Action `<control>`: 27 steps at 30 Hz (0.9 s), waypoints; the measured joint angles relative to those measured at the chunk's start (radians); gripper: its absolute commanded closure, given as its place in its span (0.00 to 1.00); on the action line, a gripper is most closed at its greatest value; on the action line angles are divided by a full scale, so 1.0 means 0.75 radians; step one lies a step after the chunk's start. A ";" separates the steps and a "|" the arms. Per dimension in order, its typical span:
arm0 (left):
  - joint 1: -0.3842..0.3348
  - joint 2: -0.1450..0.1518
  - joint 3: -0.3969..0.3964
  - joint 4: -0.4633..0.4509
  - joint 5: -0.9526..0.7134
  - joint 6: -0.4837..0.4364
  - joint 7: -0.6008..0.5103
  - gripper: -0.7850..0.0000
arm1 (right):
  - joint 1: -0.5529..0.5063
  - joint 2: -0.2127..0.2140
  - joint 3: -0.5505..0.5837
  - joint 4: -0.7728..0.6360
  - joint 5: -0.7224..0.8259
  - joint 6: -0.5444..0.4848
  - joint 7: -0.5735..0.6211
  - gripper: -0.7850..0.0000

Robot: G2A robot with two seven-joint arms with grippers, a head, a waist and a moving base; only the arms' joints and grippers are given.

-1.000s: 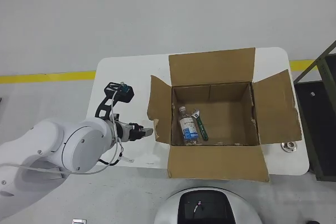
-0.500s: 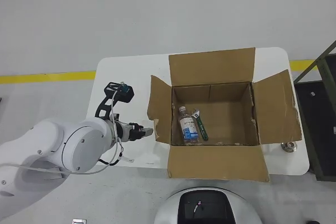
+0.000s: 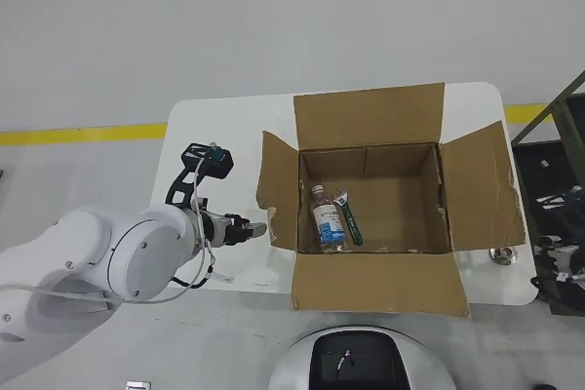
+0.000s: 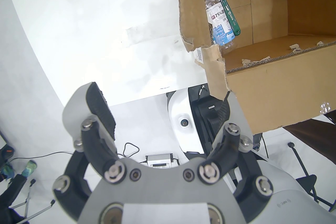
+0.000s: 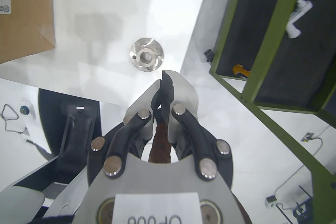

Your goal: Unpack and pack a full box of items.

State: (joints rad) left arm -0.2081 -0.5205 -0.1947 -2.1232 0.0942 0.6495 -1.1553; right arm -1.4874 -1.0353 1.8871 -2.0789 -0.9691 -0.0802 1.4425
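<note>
While the left gripper (image 3: 256, 232), spread wide and empty, hangs just beside the left flap of the open box (image 3: 369, 117), a bottle (image 3: 327, 220) and a green-handled wrench (image 3: 351, 220) lie side by side on its floor, and the right gripper (image 5: 164, 83), closed on nothing, hangs near a metal flange (image 5: 146, 54).

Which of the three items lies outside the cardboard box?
The round metal flange, on the white table beside a flap of the box; the clear bottle and green-handled wrench lie inside.

A yellow line (image 3: 68, 135) crosses the grey floor (image 3: 127, 49) (green rack (image 5: 272, 33) alongside).
</note>
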 measured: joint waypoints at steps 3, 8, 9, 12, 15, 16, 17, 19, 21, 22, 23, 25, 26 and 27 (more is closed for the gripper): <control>0.000 0.000 0.000 0.000 0.000 0.000 0.000 0.00 | 0.015 0.001 -0.043 0.051 -0.028 0.008 -0.036 0.77; 0.000 0.000 0.000 0.000 0.000 0.000 0.000 0.00 | 0.045 0.002 -0.119 0.112 -0.045 0.011 -0.094 0.68; 0.000 0.000 0.000 0.000 0.000 0.000 0.000 0.00 | 0.051 0.002 -0.132 0.121 -0.049 0.011 -0.101 0.67; 0.000 0.000 0.000 0.000 0.000 0.000 0.000 0.00 | 0.071 0.003 -0.164 0.149 -0.057 0.018 -0.118 0.64; 0.000 0.000 0.000 0.000 0.000 0.000 0.000 0.00 | 0.088 0.004 -0.178 0.178 -0.056 0.022 -0.129 0.64; 0.000 0.000 0.000 0.000 0.000 0.000 0.000 0.00 | 0.094 0.005 -0.183 0.189 -0.057 0.021 -0.132 0.63; 0.000 0.000 0.000 0.000 0.000 0.000 0.000 0.00 | 0.099 0.006 -0.186 0.196 -0.059 0.019 -0.134 0.63; 0.000 0.000 0.000 0.000 0.000 0.000 0.000 0.00 | 0.108 0.008 -0.192 0.213 -0.061 0.018 -0.138 0.63; 0.000 0.000 0.000 0.000 0.000 0.000 0.000 0.00 | 0.114 0.009 -0.197 0.232 -0.058 0.017 -0.145 0.64; 0.000 0.000 0.000 0.000 0.000 0.000 0.000 0.00 | 0.117 0.009 -0.201 0.240 -0.057 0.016 -0.148 0.64; 0.000 0.000 0.000 0.000 0.000 0.000 0.000 0.00 | 0.118 0.010 -0.205 0.247 -0.056 0.015 -0.152 0.65; 0.000 0.000 0.000 0.000 0.000 0.000 0.000 0.00 | 0.121 0.011 -0.215 0.261 -0.056 0.012 -0.158 0.65; 0.000 0.000 0.000 0.000 0.000 0.000 0.000 0.00 | 0.122 0.011 -0.218 0.265 -0.055 0.012 -0.159 0.65; 0.000 0.000 0.000 0.000 0.000 0.000 0.000 0.00 | 0.123 0.012 -0.222 0.270 -0.055 0.011 -0.160 0.65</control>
State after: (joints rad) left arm -0.2081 -0.5205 -0.1947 -2.1232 0.0942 0.6495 -1.1553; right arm -1.3955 -1.0265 1.7206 -1.8766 -1.0102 -0.0719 1.3227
